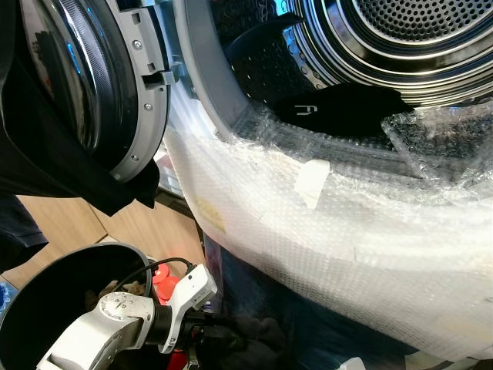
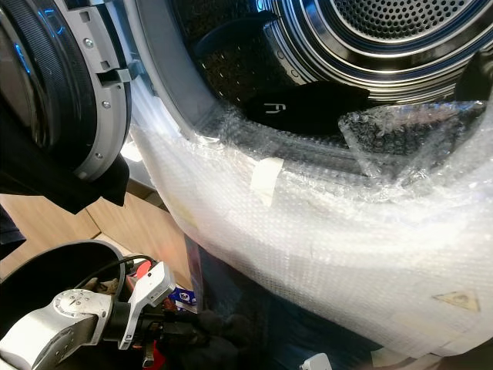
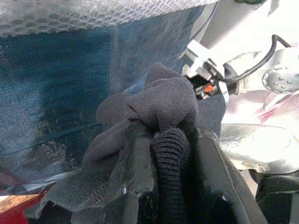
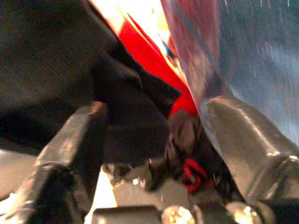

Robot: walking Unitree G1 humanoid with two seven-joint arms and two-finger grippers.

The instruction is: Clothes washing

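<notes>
One washing machine [image 1: 431, 54], wrapped in bubble wrap [image 1: 323, 231], is seen with its door [image 1: 92, 85] swung open; black clothing [image 1: 339, 108] lies inside the drum. Below, a dark sock [image 3: 159, 102] is pinched between the left gripper's [image 3: 170, 140] fingers. The right gripper's [image 4: 154, 140] fingers are spread around black cloth [image 4: 70, 65].

Drum [image 1: 416, 38] cut off above.
</notes>
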